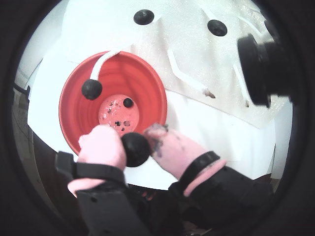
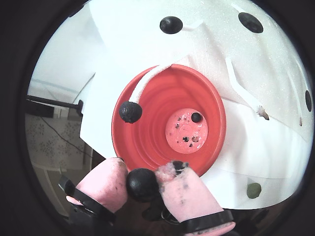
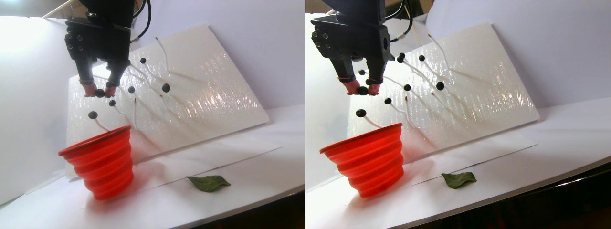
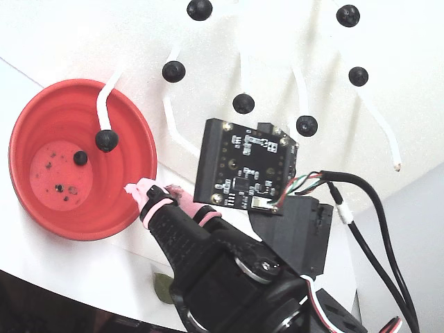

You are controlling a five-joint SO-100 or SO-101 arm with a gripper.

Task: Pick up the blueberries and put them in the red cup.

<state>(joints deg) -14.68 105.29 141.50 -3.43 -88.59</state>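
Pink-padded fingers (image 1: pixel 101 147) are pinched on one berry (image 1: pixel 135 149), which sits squarely between the two tips in both wrist views — held, not merely touched. The gripper (image 2: pixel 143 183) hangs above the near rim of the cup (image 2: pixel 147 147); in the stereo pair the berry (image 3: pixel 100 93) rides well above the cup (image 3: pixel 102 162) and roughly over the middle of its width. So the step in hand looks like the carry-and-drop. Judging from the wrist views, the berry is over the rim rather than the middle, so the next move calls for a small shift toward the cup's centre, then parting the fingers to let it fall.

One small berry (image 2: pixel 196 117) already lies on the cup's bottom, among dark specks. Another (image 2: pixel 130 111) hangs on a white stem (image 2: pixel 145 83) over the far rim. More berries (image 4: pixel 243 103) remain on stems across the tilted white board (image 3: pixel 215 95). A green leaf (image 3: pixel 208 182) lies on the table, well apart from the cup.
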